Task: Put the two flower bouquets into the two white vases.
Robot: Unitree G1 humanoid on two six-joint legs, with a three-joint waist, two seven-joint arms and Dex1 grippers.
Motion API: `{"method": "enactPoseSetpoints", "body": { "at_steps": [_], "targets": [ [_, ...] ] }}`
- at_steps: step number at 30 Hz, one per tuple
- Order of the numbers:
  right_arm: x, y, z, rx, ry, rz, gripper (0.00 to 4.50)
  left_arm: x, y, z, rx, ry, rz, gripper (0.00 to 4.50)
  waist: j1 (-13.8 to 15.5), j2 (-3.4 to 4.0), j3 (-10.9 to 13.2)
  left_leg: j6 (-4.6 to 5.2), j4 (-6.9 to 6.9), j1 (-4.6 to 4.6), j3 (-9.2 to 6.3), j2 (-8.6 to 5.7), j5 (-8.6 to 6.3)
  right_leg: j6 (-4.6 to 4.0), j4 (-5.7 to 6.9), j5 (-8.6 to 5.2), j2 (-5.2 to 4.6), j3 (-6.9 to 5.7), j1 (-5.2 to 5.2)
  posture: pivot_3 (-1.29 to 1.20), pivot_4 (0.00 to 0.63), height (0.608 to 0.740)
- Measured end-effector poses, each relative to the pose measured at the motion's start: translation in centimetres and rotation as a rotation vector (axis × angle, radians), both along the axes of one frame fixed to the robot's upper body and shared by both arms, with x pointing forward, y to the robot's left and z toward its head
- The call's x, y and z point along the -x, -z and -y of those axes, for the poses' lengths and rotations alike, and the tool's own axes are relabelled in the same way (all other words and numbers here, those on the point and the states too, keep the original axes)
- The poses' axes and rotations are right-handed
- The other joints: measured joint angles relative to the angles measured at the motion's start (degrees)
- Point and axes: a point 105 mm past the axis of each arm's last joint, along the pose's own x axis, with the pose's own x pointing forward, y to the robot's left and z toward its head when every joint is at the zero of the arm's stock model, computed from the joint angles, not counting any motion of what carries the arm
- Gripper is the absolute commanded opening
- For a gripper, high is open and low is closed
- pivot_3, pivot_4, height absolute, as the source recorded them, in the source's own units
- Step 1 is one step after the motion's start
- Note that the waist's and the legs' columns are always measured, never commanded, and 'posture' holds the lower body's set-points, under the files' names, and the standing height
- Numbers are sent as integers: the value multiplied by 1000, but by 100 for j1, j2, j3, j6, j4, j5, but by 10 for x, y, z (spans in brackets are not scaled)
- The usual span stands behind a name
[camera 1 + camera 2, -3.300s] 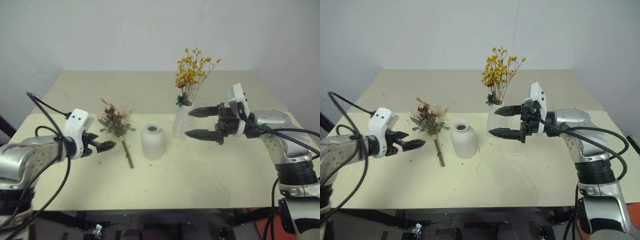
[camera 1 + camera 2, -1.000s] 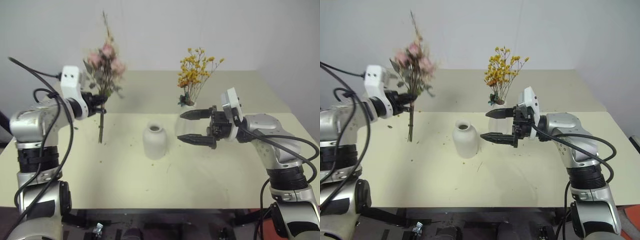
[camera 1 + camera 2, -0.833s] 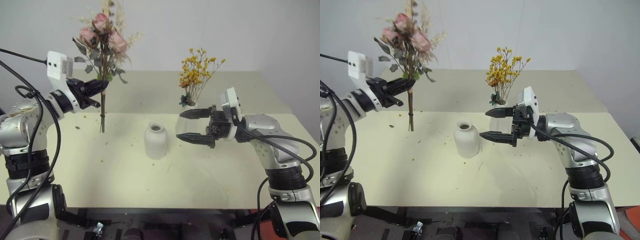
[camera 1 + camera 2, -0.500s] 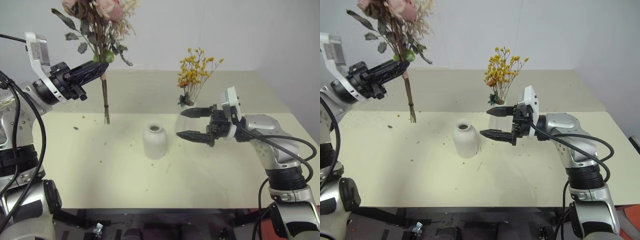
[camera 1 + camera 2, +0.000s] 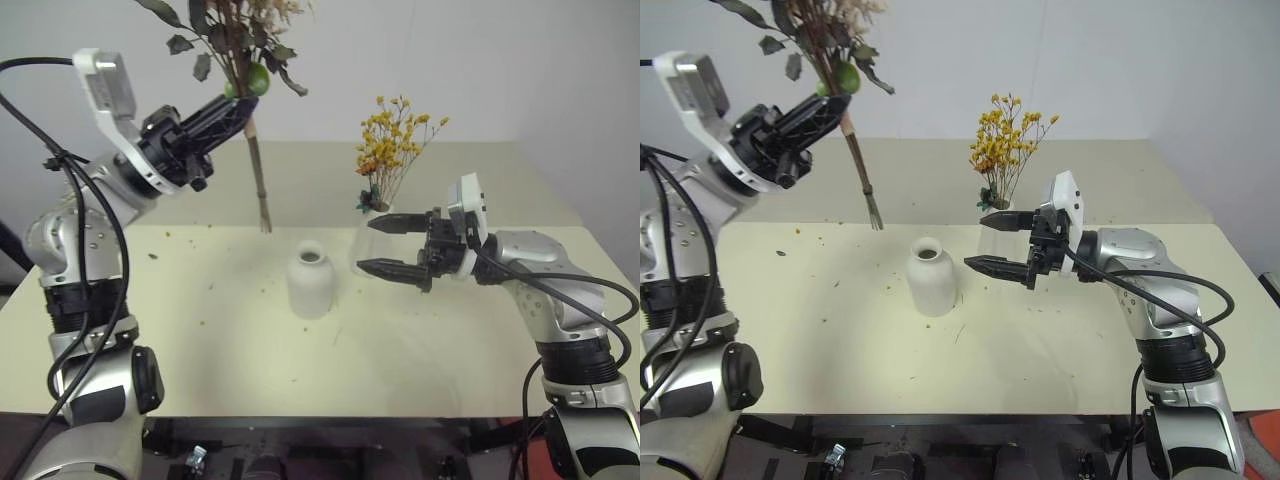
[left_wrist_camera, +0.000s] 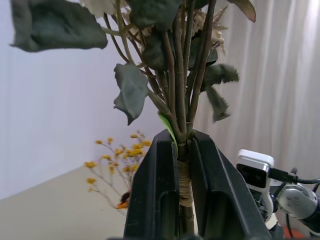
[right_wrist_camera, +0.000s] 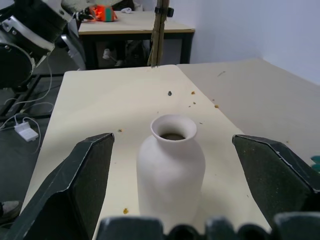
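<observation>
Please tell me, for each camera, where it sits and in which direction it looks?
Head views: from the head, forward and down over the table, both arms.
Left wrist view: along the left gripper, shut on the rose bouquet.
Right wrist view: between the open right gripper fingers, at the short vase.
Shared: the yellow flowers in the tall vase show in head and left wrist views.

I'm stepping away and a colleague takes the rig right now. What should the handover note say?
Left gripper: shut on the rose bouquet, held in the air, stem end hanging above the table, left of and behind the short vase.
Right gripper: open, empty, beside the tall vase.
Done: yellow spray stands in the tall vase.
Left: lower the rose stem into the empty short vase.
</observation>
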Motion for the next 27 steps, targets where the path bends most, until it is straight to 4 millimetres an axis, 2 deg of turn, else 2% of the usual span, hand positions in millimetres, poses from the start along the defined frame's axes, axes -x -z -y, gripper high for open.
{"method": "enactPoseSetpoints", "body": {
  "at_steps": [8, 27],
  "targets": [
    [4, 1, 3, -3, 21, 12, 4500, -13, 19, 30, -44, 34, 5, 123, -10, 0, 0, 0, 0, -1, 0, 0, 0, 0, -1, 0, 0, 1, -1, 0, 150, 740],
    [9, -1, 7, -25, 57, 5, 4500, -20, 39, 42, -67, 55, -33, 123, -6, 0, 0, 1, 0, 0, 0, 0, 0, 8, -1, -5, 1, 2, 0, 0, 150, 740]
  ]
}}
